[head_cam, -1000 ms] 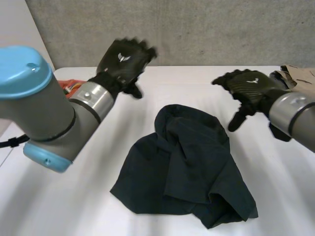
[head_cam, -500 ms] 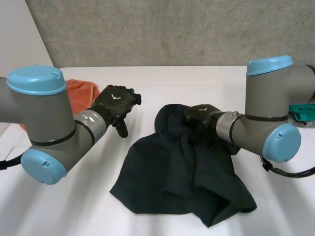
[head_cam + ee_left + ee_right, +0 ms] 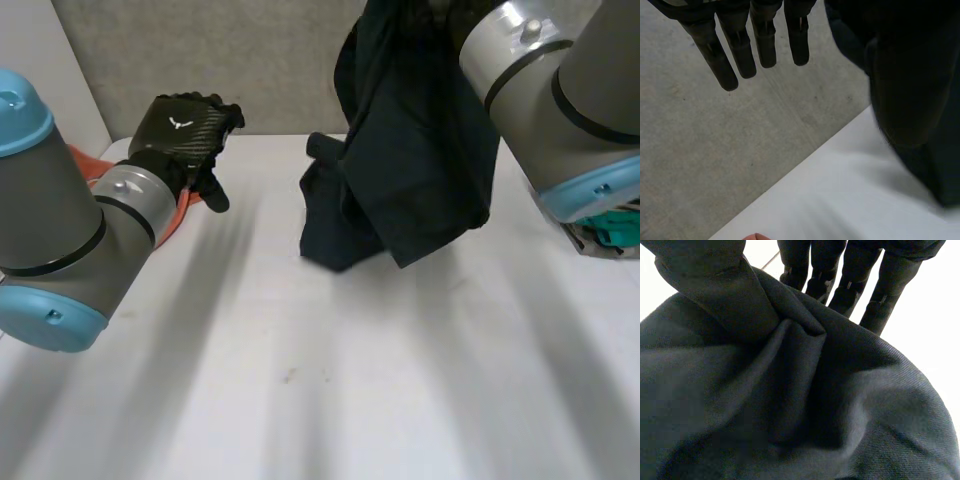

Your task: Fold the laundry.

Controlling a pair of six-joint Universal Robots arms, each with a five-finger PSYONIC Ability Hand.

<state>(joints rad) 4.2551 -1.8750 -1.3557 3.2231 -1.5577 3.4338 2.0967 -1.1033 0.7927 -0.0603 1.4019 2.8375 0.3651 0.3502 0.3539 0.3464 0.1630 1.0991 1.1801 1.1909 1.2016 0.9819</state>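
A dark cloth [image 3: 420, 150] hangs bunched from my raised right arm [image 3: 545, 80] above the back of the white table [image 3: 300, 380]. Its lower end reaches down to about the tabletop. In the right wrist view the dark cloth [image 3: 790, 405] is gathered into a fold that my right hand [image 3: 855, 275] pinches between thumb and fingers. My left hand [image 3: 185, 130] hovers at the back left, apart from the cloth, open with straight fingers [image 3: 740, 45]. The left wrist view has the hanging cloth [image 3: 920, 75] beside that hand.
An orange cloth [image 3: 182, 207] lies at the table's back left, under my left forearm. A teal object [image 3: 612, 225] sits at the right edge behind my right arm. A grey wall [image 3: 270, 60] runs behind the table.
My right hand came down onto the dark cloth, shut on it and lifted it off the table. My left hand drew back to the left, over the orange cloth.
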